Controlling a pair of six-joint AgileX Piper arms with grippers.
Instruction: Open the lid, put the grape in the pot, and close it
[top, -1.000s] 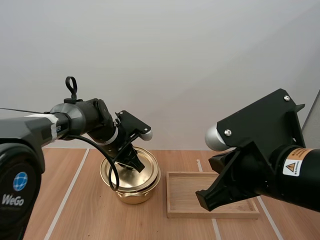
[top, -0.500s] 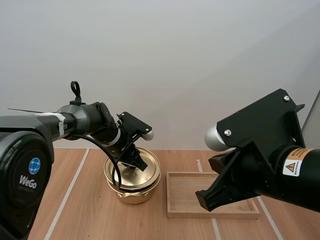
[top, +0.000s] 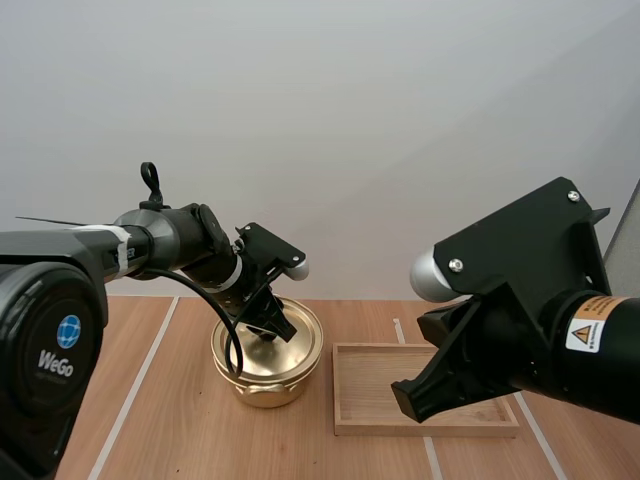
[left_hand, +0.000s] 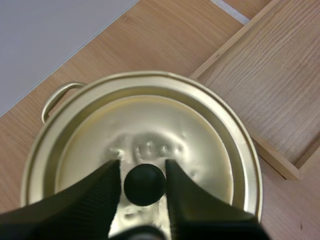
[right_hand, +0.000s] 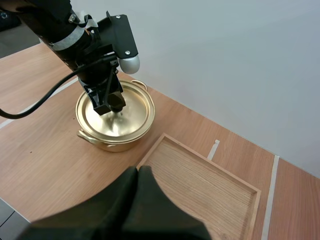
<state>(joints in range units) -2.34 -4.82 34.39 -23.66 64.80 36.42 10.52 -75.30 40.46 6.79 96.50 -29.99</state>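
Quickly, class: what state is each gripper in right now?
Left gripper: opening over the lid, letting go of its knob.
Right gripper: closed, holding nothing.

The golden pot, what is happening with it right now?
The left gripper is letting go of the black round knob of the gold metal lid, which lies flat on the gold metal pot. The right gripper, shut on nothing, hangs near the shallow wooden tray beside the pot.
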